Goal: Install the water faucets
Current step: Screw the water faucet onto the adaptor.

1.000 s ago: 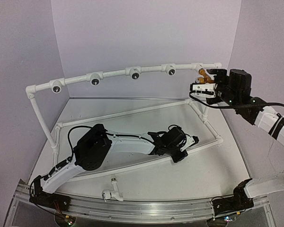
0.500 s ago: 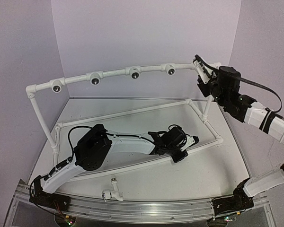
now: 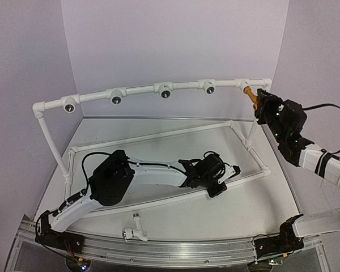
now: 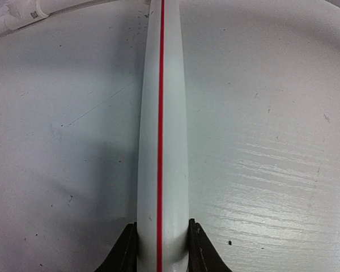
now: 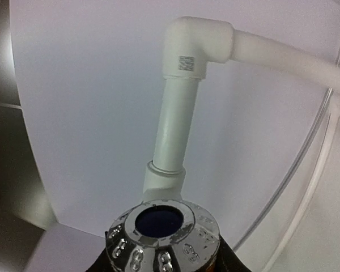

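Right end effector (image 3: 256,103) grips yellow-orange plastic faucet (image 3: 249,94); I should keep it square to white pipe frame (image 3: 141,89) socket, twisting gently.

The pipe frame (image 3: 137,89) is smooth white plastic with a soft gloss, and the table (image 3: 260,198) under it is white, semi-matt, scuffed and speckled. The yellow-orange faucet (image 3: 249,94) at upper right looks like plain plastic. The faceted cap (image 5: 124,245) low in the right wrist view shines like chrome around a glossy dark blue disc, and the rail (image 3: 175,251) along the bottom edge is brushed metal.
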`<state>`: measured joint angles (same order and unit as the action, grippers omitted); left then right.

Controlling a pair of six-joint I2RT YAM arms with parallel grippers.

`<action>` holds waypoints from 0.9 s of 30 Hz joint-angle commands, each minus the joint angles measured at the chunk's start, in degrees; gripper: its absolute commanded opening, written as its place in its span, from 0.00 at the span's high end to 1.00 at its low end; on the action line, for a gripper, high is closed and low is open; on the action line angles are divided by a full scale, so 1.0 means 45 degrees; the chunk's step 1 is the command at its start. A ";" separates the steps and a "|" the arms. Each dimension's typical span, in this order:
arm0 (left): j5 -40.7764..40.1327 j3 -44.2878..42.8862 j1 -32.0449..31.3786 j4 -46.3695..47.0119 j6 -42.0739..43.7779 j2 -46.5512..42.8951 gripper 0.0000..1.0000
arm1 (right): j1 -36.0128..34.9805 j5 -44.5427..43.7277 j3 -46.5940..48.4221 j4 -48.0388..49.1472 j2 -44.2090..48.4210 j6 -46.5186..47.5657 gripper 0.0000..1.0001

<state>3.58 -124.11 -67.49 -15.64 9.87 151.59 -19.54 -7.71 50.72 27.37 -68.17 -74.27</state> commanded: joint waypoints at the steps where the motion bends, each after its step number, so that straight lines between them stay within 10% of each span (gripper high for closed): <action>1: 0.1242 0.1147 -0.0413 -0.4575 0.0442 0.1997 1.00 | 0.0586 -0.0422 -0.2398 0.0268 0.0810 -0.6221 0.68; 7: 0.1255 0.1200 -0.0404 -0.4558 0.0441 0.1962 1.00 | 0.0769 -0.0491 -0.2024 -0.1121 0.3392 0.5966 0.14; 18: 0.1314 0.1138 -0.0405 -0.4554 0.0480 0.1996 1.00 | 0.0778 0.4414 0.1679 -1.0036 0.3635 3.1818 0.02; 22: 0.1295 0.1080 -0.0413 -0.4571 0.0463 0.2034 1.00 | 0.0771 0.3602 0.2734 -0.9005 0.2427 3.3626 0.04; 27: 0.1293 0.1041 -0.0412 -0.4580 0.0459 0.2033 1.00 | 0.0632 0.3221 0.3622 -0.7244 0.1263 3.0928 0.26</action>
<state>4.69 -124.15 -68.73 -15.55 9.56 151.65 -16.12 7.61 62.46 -10.42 -60.18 65.42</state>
